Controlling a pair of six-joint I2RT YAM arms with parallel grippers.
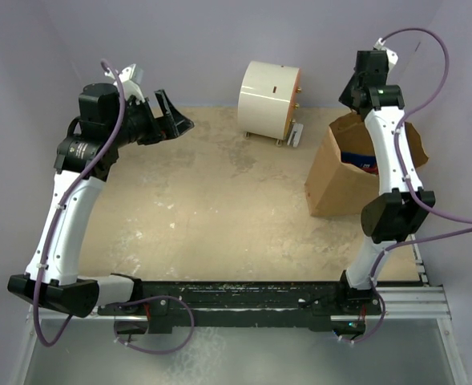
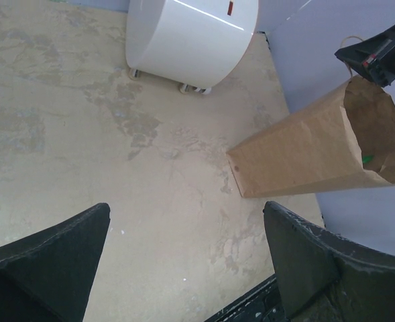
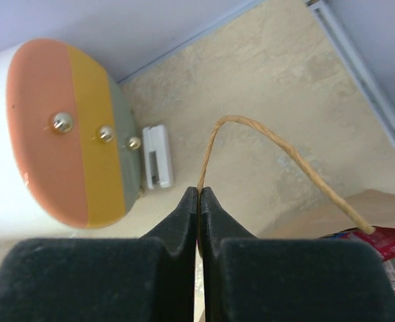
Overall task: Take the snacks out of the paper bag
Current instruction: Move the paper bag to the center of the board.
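Snacks are inside the paper bag, which stands at the far right of the table, near a white drum. Only red, blue and green packet edges show at its open mouth. The right gripper is clenched on the bag's twisted loop handle, the cord pinched between its closed fingertips. The left gripper hangs over the far left, well apart from the bag, jaws spread wide and holding nothing. I think this pinch is thin, so any pull should be slow and straight; otherwise the cord can slip or the paper can tear. The free left arm is not yet well placed to reach into the bag.
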